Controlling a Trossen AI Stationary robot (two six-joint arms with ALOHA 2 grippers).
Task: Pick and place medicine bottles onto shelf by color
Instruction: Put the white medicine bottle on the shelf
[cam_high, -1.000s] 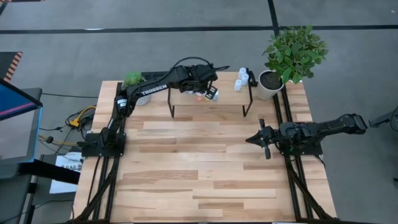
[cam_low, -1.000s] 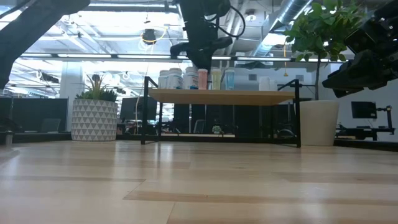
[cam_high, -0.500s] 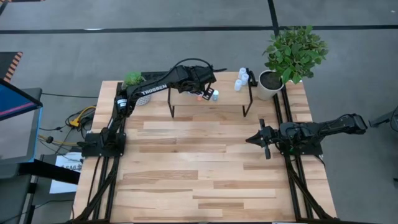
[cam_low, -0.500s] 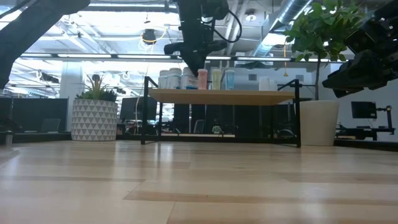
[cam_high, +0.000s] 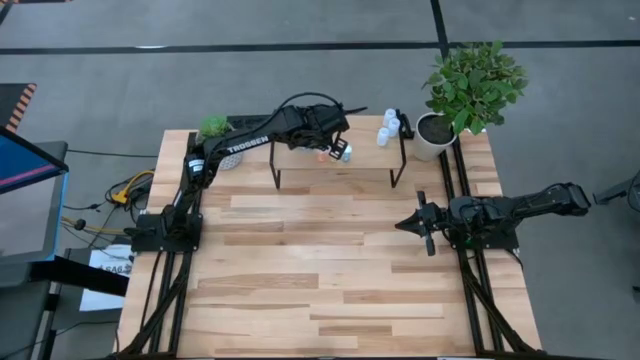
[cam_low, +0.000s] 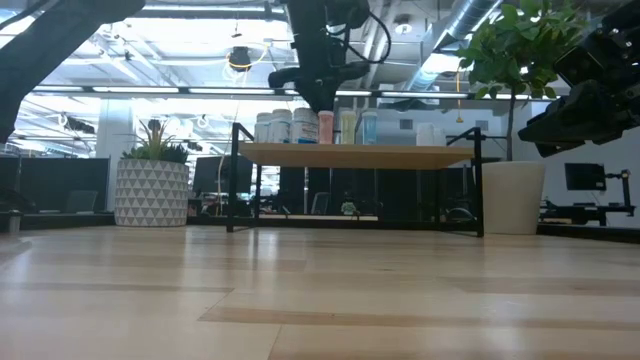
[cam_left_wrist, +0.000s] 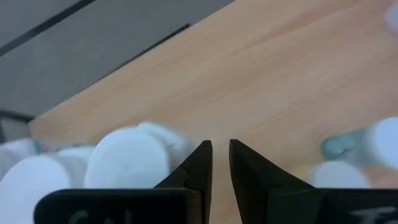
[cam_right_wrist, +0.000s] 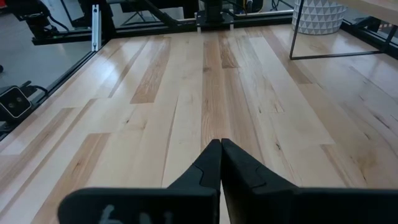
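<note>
The shelf (cam_high: 340, 166) stands at the table's far edge, and it also shows in the low view (cam_low: 360, 155). On its left half stand white bottles (cam_low: 282, 127), an orange-red-capped one (cam_low: 326, 127), a yellow one (cam_low: 347, 127) and a pale-blue one (cam_low: 369, 127). Small white bottles (cam_high: 388, 126) stand at its right end. My left gripper (cam_left_wrist: 221, 149) hangs just above the shelf beside the white bottles' caps (cam_left_wrist: 127, 158), shut and empty. My right gripper (cam_right_wrist: 221, 146) waits shut over the table's right side (cam_high: 405, 224).
A big leafy plant in a white pot (cam_high: 432, 135) stands at the table's far right corner, next to the shelf. A small patterned pot (cam_high: 215, 130) stands at the far left. The wooden tabletop (cam_high: 330, 270) stretches in front of the shelf.
My left gripper has dipped a little toward the table's left over the white bottles, then come back up and right. Its fingers stay shut. The bottles stand as before.
</note>
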